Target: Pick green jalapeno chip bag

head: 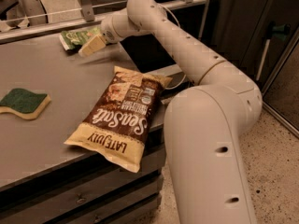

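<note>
The green jalapeno chip bag lies flat at the far edge of the grey table, small and crinkly with pale lettering. My gripper is at the end of the white arm, which reaches in from the right. The gripper sits low over the table at the bag's near right corner and covers that corner. I cannot tell whether it touches the bag.
A large brown-and-cream "Sea Salt" chip bag lies near the table's front right corner and overhangs the edge. A green-topped yellow sponge lies at the left. A metal rail runs behind the table.
</note>
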